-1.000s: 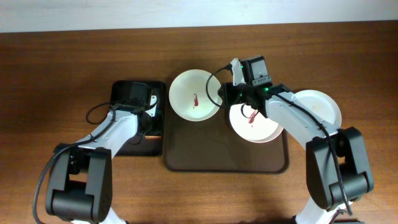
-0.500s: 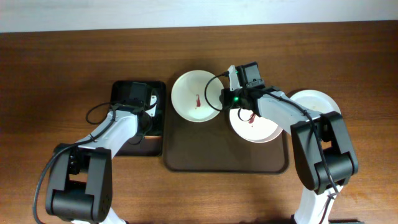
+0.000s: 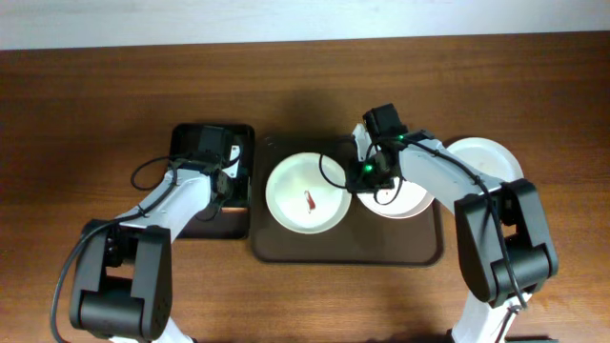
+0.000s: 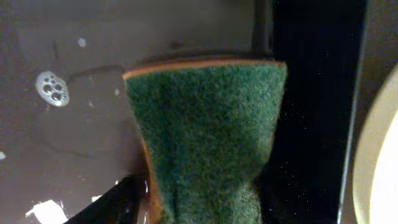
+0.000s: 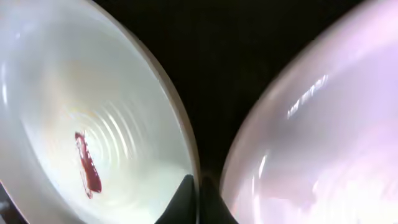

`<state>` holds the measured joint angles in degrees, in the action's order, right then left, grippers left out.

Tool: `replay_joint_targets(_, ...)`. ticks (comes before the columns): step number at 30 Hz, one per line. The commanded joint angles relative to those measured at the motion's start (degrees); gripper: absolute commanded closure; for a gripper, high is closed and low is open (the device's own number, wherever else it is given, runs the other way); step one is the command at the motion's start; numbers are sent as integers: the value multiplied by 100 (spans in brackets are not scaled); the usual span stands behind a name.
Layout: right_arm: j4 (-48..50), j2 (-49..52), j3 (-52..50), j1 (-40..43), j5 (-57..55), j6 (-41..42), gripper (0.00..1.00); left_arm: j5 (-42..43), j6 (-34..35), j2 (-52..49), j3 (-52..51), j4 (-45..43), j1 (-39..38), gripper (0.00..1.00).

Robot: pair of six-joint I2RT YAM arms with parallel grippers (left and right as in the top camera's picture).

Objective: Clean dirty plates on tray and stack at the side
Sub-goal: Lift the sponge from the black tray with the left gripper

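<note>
A pale plate with a red smear at its centre lies on the left half of the dark brown tray. My right gripper is shut on its right rim. The right wrist view shows the fingers pinching that rim, the smeared plate on the left and a second white plate on the right. That second plate lies on the tray's right half, partly under my right arm. A third white plate sits on the table right of the tray. My left gripper is part open around a green sponge.
A smaller black tray stands left of the brown tray, under my left gripper; its surface looks wet with foam specks. A plate rim shows at the right edge of the left wrist view.
My right gripper has drawn the smeared plate from the tray's far edge toward the front, onto the tray's left half. The left arm has not moved.
</note>
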<state>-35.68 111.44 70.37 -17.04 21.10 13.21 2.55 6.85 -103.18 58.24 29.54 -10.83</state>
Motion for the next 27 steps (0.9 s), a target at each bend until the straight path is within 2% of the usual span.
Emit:
replay_joint_targets(1, -177, -146, 46, -26, -28, -52, 96, 216, -9, -37, -33, -238, -24, 39)
replay_joint_targets(4, -208, -146, 44, -26, -31, -52, 96, 219, -9, -44, -33, -472, -24, 39)
replay_joint_targets(8, -210, -146, 44, -26, -31, -50, 96, 214, -9, -116, -35, -651, -24, 51)
replay_joint_targets(9, -210, -146, 44, -26, -31, -50, 96, 208, -9, -129, -35, -662, -24, 62)
replay_joint_targets(11, -212, -146, 44, -26, -31, -50, 96, 81, -9, -131, -35, -664, -24, 91)
replay_joint_targets(13, -210, -146, 44, -26, -31, -50, 96, 63, -9, -131, -35, -660, -24, 100)
replay_joint_targets(19, -212, -146, 44, -26, -31, -50, 96, -63, -9, 94, -33, -645, -24, 100)
replay_joint_targets(27, -210, -146, 44, -26, -31, -52, 96, -131, -9, 1388, -33, -647, -7, 100)
